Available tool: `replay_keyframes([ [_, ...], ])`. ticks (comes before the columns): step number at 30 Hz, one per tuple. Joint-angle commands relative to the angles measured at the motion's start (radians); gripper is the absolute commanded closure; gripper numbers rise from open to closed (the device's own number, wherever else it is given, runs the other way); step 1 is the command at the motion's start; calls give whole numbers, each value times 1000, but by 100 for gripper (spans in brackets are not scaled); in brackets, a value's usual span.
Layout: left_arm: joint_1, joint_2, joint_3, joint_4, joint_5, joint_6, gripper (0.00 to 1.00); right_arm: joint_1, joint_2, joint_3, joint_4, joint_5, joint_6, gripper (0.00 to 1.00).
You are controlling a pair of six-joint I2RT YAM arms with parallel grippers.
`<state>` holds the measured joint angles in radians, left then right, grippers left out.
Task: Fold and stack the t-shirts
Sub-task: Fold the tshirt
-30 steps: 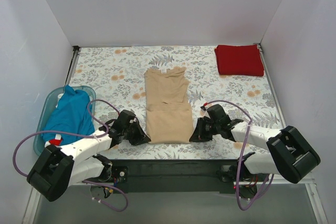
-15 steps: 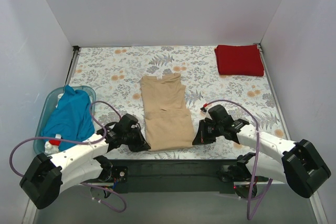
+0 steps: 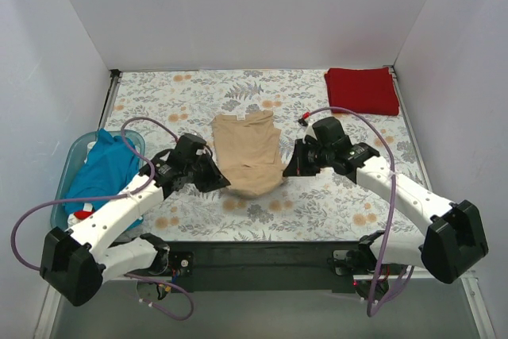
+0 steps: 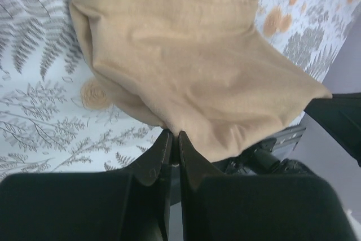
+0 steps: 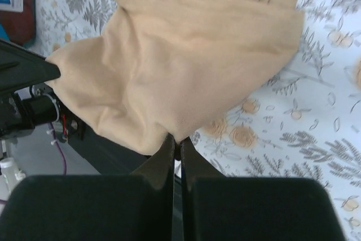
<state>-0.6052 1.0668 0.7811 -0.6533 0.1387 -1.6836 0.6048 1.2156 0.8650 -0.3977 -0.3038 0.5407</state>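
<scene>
The left tool point(image 3: 218, 182) and the right tool point(image 3: 291, 167) are each clamped shut on a near corner of the tan shirt point(image 3: 248, 148). They hold that end raised off the surface point(image 3: 175, 109) — the cloth sags between them, and the collar end lies flat near the middle. The red shirt point(image 3: 361, 90) lies folded in the far right corner. The teal shirt point(image 3: 105, 176) sits in the tub point(image 3: 71, 163) on the left.
</scene>
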Motion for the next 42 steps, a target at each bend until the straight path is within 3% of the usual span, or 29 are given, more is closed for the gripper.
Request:
replay_keyframes([
  [1,94,60,84,7,28,100,100,-26,59,100,-18,17,-59,99],
  [11,206,324,328,106,70,190,100,-129,378,431,-6,-55,-108,99],
  [18,288,461,372,257,93,134,100,-200,600,652,0,-136,-123,99],
  [33,444,777,589,391,145,94,100,-269,1077,1247,31,-270,-142,98],
  [35,455,847,619,417,160,97,100,-276,1154,1299,49,-276,-137,87],
  [36,466,867,621,441,180,99,100,-280,1177,1337,68,-276,-136,73],
  [38,482,894,600,525,194,96,79,-296,1238,1373,83,-291,-122,59],
  [42,556,885,557,626,225,68,61,-323,1251,1396,118,-290,-119,33],
])
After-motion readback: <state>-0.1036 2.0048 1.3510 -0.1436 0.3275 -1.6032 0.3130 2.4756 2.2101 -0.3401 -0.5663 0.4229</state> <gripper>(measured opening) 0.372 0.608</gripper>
